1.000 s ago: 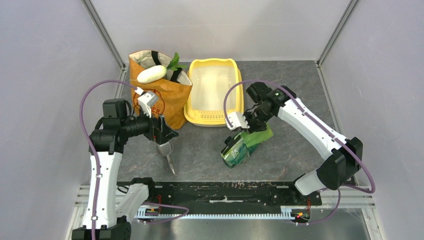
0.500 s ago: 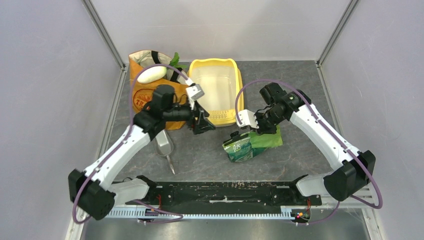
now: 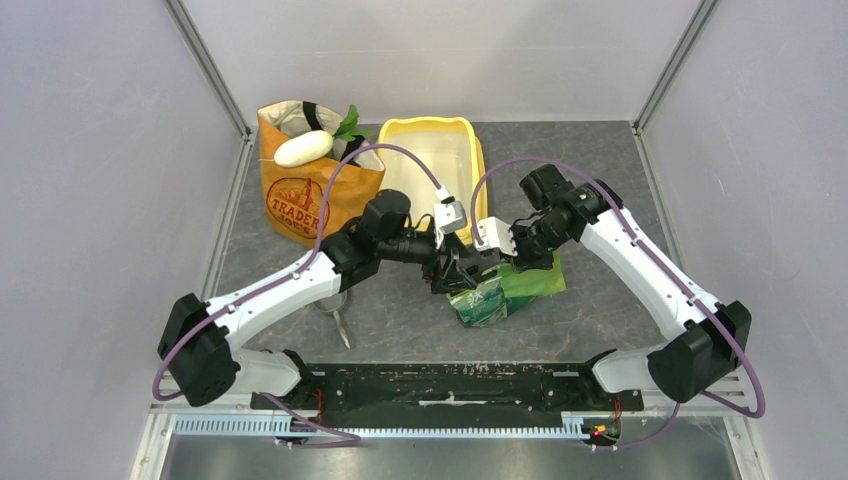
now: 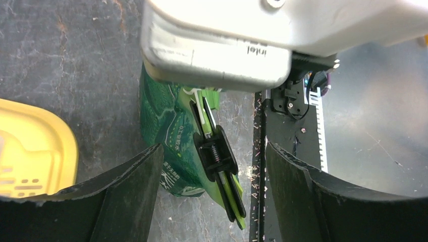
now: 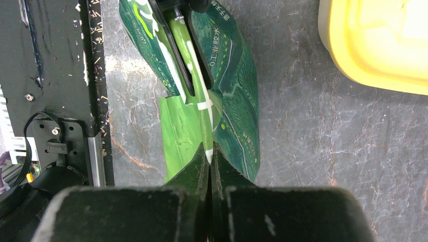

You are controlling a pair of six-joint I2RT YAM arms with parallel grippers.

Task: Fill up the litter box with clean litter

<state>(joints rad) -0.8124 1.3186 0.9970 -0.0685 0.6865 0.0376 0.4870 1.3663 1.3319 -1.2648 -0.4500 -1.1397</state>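
Litter box (image 3: 435,124) has a bare basin, no clean litter visible; it sits just beyond both end effectors. Right end effector (image 5: 209,161) clenched on the edge of the green foil bag (image 5: 237,91), which lies on the table (image 3: 600,180). Left end effector (image 4: 213,148) closing, jaws straddling the bag's black clip (image 4: 222,176) without touching. Judgement: bag sealed; unclipping and pouring both remain

Orange bag (image 3: 300,195) just beside litter box (image 3: 425,123)
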